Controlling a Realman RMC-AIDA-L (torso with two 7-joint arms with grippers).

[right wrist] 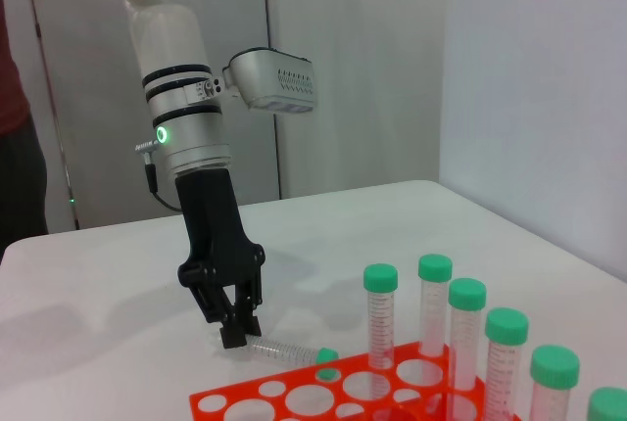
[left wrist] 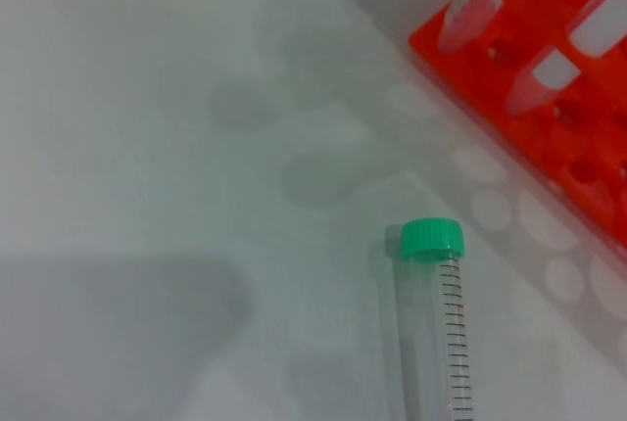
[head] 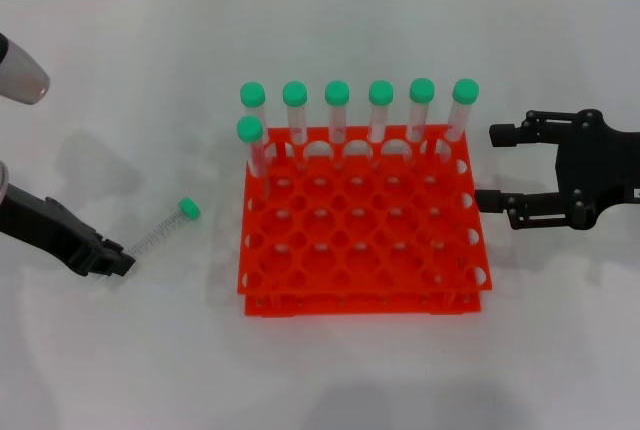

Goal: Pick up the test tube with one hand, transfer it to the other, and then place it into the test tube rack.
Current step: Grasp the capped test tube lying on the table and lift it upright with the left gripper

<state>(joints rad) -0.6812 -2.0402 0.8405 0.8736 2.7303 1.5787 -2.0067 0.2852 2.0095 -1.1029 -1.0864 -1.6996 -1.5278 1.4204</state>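
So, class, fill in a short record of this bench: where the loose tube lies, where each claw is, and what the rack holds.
loose tube: lying flat on the table, left of the rack, green cap toward the rack
left claw: at the tube's bottom end, fingers close together; grip unclear
right claw: open, right of the rack, holding nothing
rack: orange, seven capped tubes upright, six in the back row, one in front

The rack (head: 364, 220) fills the middle of the bench (head: 120, 350). Seven capped tubes (head: 380, 115) stand along its far edge and block any reach from behind; the holes nearer the robot lie open from above. Bare bench separates the rack from the lying tube (head: 165, 227) on the left, where the left tool (head: 112, 260) sits low at its end. The right tool (head: 492, 165) hovers beside the rack's right edge.
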